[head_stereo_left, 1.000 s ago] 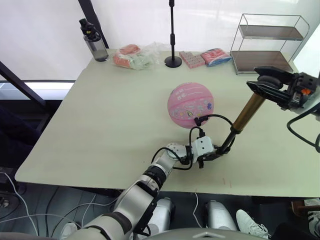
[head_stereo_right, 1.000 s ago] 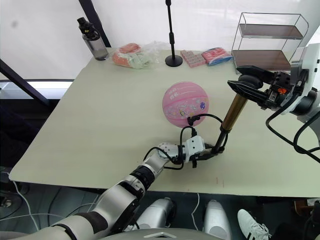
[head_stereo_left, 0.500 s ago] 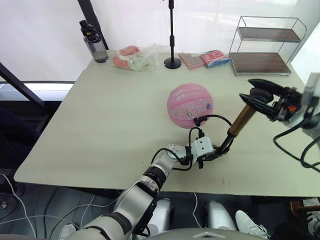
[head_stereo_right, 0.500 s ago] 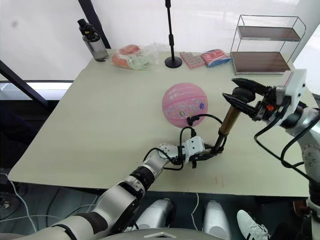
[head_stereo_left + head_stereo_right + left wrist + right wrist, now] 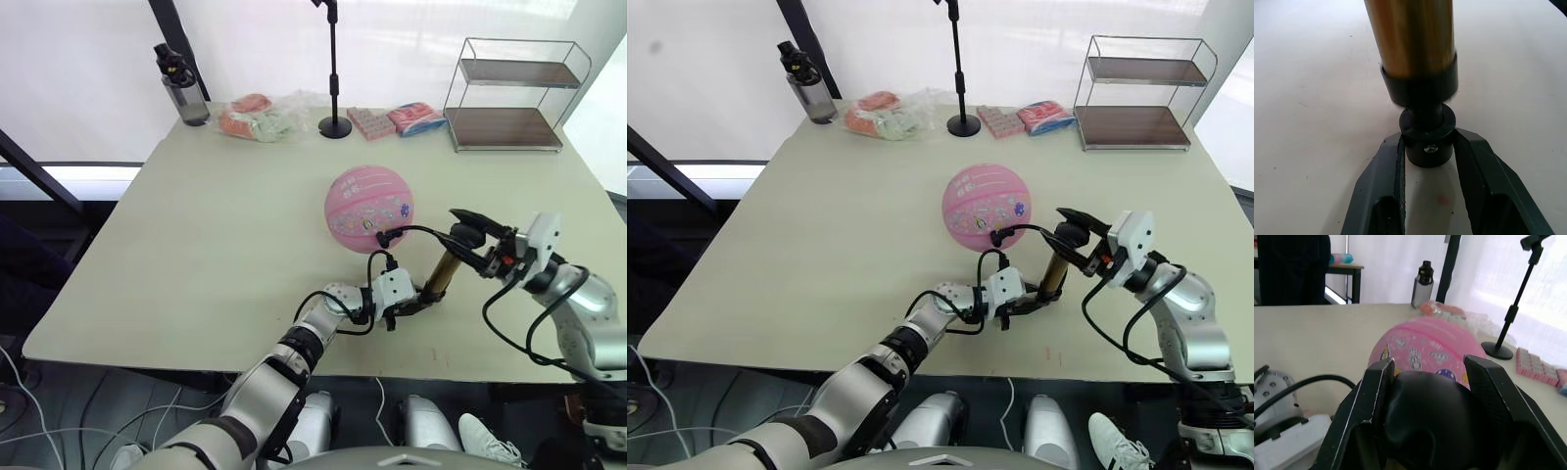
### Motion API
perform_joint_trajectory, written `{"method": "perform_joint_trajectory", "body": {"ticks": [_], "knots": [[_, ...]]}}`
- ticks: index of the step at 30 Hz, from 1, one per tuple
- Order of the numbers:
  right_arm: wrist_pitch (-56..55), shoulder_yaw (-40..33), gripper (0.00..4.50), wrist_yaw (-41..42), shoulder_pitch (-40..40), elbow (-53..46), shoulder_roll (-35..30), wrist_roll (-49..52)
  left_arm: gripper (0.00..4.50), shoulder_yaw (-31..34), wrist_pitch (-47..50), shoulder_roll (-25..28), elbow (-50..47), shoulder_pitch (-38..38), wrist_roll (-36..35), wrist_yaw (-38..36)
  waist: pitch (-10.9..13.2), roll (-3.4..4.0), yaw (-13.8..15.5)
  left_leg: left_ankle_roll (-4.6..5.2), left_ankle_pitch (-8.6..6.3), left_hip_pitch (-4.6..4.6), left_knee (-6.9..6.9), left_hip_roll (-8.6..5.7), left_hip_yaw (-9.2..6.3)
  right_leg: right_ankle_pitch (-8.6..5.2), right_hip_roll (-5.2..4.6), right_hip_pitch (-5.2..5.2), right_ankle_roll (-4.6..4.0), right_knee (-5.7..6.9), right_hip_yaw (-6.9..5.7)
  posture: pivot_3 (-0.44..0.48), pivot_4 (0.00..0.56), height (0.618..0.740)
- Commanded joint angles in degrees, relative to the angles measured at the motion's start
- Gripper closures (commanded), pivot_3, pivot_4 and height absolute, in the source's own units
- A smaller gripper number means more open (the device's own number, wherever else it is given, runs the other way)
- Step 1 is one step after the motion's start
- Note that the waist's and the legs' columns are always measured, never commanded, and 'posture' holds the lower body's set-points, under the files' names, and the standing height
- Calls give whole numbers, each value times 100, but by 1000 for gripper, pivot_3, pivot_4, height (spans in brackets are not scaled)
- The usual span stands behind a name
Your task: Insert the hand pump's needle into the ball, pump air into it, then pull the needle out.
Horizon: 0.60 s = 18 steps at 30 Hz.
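Right pincer [image 5: 1070,233] clamped on T-handle | left pincer [image 5: 1427,147] clamped on the hand pump [image 5: 1054,271] base | push straight down, base steady, ball [image 5: 988,207] beyond.

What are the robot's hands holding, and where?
Both hold the pump: the left gripper grips its bottom end, the right gripper its black handle.
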Motion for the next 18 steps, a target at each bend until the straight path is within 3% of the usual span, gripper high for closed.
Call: {"method": "perform_joint_trajectory", "body": {"ticks": [1,10,18], "knots": [[-5,465,2480,-57,358,768,103,-602,3422,-255,251,99,346,195,369,-117,-18,0,-1,0,0,1,0,0,-1,0,1,0,0,0,0,0,150,736],[350,45,2480,111,44,101,-131,90,3422,-243,271,130,333,202,362,-105,-44,0,0,0,-1,11,-4,4,0,-1,5,10,0,-1,5,0,150,736],[1553,-848,2480,124,-633,-954,-862,1392,3422,-239,274,137,308,208,364,-136,30,82,10,0,0,-18,-3,1,1,0,1,-16,-1,-3,8,0,150,736]]}}
